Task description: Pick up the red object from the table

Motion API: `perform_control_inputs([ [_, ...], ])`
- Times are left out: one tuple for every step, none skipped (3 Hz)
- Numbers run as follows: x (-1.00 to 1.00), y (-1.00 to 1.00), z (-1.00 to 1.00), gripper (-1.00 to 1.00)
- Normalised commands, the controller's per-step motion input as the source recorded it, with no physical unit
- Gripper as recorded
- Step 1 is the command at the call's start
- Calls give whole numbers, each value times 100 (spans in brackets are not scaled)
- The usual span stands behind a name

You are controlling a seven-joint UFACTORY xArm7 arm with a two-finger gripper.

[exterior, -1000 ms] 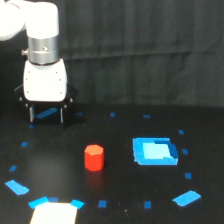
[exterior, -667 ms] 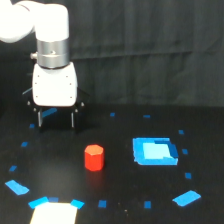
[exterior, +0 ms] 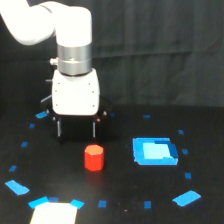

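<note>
Red object: stood upright on the table, unheld, placed just below and slightly toward the exterior view's right of the gripper (fingers seen parted, nothing grasped).

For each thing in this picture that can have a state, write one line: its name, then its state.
gripper: open, empty, fingers pointing down, behind the red object.
red object: upright on the table, not gripped.
table: black, carrying blue tape marks.
blue square patch: flat on the table, toward the exterior view's right of the red object.
</note>
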Motion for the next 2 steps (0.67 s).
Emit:
perform_control_inputs([
  [88,-25,-100,100],
  [54,-68,-94,48],
])
